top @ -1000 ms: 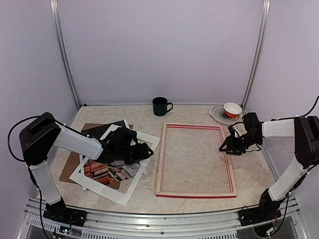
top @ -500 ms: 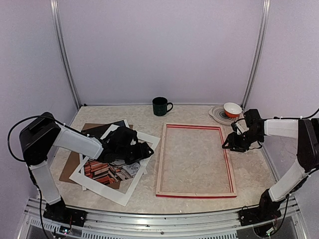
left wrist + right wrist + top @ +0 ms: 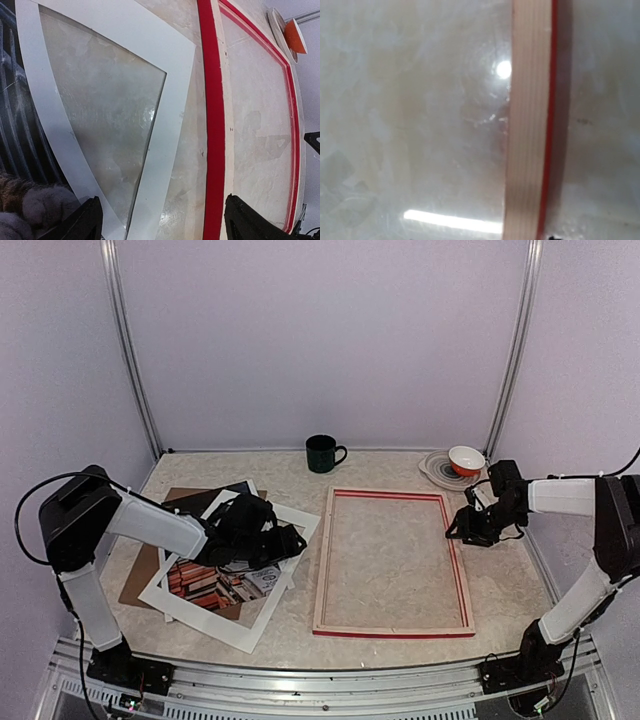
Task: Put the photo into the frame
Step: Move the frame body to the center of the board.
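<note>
The frame [image 3: 527, 125] shows pale, fine-grained wood with a smooth red painted edge. Beside it the marbled bench [image 3: 415, 110] shines glossy; the white mat [image 3: 167, 145] looks matt.

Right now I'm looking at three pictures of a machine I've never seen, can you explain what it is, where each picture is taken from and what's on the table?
These are two robot arms bolted at the near edge of a table. The wide picture looks down from above and behind them; the two close-ups come from cameras on their wrists. On it lie a red frame, a photo under a white mat, a brown board, a mug and a bowl on a plate. The left gripper hangs open over the mat, holding nothing. The right gripper is at the frame's right rail; I cannot tell whether it grips it.
</note>
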Robot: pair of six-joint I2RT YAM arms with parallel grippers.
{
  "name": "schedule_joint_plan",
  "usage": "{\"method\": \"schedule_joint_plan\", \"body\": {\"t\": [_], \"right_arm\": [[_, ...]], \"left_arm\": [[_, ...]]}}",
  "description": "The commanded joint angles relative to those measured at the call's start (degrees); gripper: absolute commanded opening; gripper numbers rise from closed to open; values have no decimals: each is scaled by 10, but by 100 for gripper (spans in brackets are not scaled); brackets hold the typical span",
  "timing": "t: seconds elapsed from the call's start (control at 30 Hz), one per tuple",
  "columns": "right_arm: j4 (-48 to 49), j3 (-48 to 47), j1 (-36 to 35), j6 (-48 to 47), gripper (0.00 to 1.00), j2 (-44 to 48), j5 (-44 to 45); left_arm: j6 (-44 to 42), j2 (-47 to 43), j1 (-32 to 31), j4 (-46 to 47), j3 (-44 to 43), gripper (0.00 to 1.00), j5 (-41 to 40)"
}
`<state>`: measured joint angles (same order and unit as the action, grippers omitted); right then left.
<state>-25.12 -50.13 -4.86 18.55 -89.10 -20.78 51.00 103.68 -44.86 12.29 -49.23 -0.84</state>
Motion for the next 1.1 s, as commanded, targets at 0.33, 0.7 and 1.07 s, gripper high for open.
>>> {"method": "schedule_joint_plan", "body": {"t": [0.33,0.7,1.07], "right_arm": [[61,1,-36,26,58,-55,-43],[47,-24,-56,34,59,-58,-23],[-20,-80,-79,26,62,41,19]], "left_arm": [[1,-34,61,-26,7,84,-40],[-2,-80,128,-63,20,84,-78],[-102,-207,37,-201,15,99,-155]]}}
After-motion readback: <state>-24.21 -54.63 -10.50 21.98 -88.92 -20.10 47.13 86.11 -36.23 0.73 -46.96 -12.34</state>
